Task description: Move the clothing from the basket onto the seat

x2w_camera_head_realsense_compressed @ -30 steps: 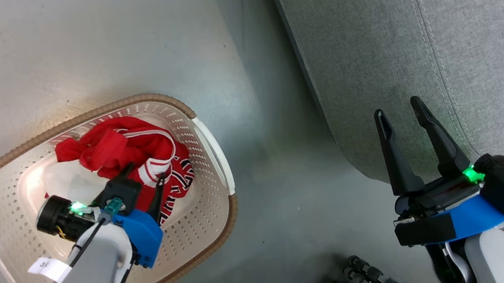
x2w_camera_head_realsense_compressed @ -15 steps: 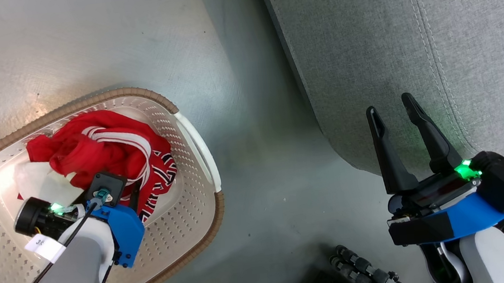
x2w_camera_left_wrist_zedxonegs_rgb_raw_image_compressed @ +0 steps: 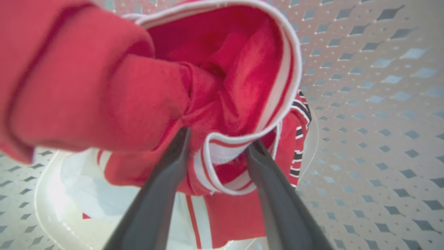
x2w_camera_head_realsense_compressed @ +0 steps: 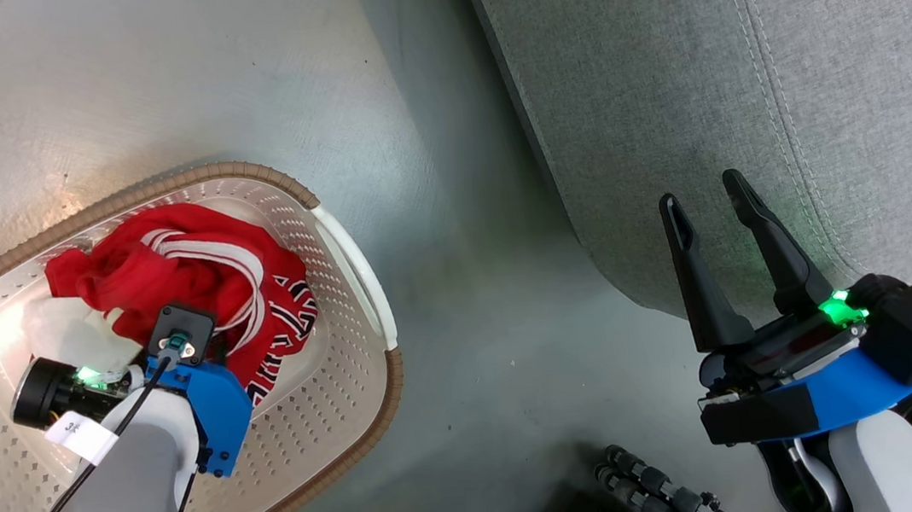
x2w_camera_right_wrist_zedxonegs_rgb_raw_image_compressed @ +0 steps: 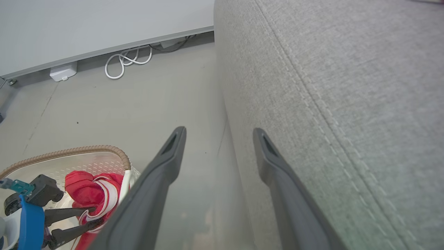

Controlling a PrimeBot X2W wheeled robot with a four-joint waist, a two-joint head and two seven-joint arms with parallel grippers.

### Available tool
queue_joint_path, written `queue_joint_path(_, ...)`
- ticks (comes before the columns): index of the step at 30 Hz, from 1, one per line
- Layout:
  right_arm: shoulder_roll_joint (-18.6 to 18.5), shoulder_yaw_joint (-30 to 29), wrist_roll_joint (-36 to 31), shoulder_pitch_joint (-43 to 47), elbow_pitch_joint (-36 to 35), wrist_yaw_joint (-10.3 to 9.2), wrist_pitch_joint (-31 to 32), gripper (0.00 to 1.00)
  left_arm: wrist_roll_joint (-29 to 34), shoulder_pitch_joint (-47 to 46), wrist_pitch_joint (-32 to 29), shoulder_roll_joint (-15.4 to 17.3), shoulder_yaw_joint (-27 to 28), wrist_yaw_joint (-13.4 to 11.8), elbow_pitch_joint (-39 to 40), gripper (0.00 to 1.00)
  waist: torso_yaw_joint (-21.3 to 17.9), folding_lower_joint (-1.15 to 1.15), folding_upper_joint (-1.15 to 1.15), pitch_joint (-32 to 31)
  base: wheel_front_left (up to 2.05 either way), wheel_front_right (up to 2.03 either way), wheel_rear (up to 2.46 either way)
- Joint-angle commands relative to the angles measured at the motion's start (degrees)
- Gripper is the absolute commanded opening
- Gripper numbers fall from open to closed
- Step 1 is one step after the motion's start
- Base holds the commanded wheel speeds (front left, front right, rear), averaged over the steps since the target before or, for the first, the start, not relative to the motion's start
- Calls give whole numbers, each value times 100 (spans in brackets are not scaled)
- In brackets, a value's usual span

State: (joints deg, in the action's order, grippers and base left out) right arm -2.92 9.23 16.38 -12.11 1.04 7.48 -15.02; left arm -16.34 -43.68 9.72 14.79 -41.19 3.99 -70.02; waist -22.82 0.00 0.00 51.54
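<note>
Left gripper reaches down into the basket, fingers straddling a white-trimmed fold of the red clothing heaped inside; whether they pinch it cannot be told. Right gripper hovers spread wide and empty beside the grey seat, above the floor.

The right gripper is hovering, fingers spread, beside the edge of the seat; the clothing is lying in the basket, against its handle end.
</note>
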Motion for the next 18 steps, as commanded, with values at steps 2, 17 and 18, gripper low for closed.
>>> queue_joint_path(2, 5, 7, -13, -76, 16, 3, -23, 100, -21, -93, 36, 5, 0, -19, -35, 0, 2, 0, 0, -14, 0, 0, 0)
queue_joint_path(17, 5, -42, -102, -77, 1, 3, -23, 100, -168, -157, 84, -119, -107, 90, -169, 0, 83, 0, 0, -118, 0, 0, 0)
queue_joint_path(18, 5, -44, -107, -79, 8, 3, -23, 100, -178, -150, 87, -122, -111, 97, -177, 0, 88, 0, 0, -125, 0, 0, 0)
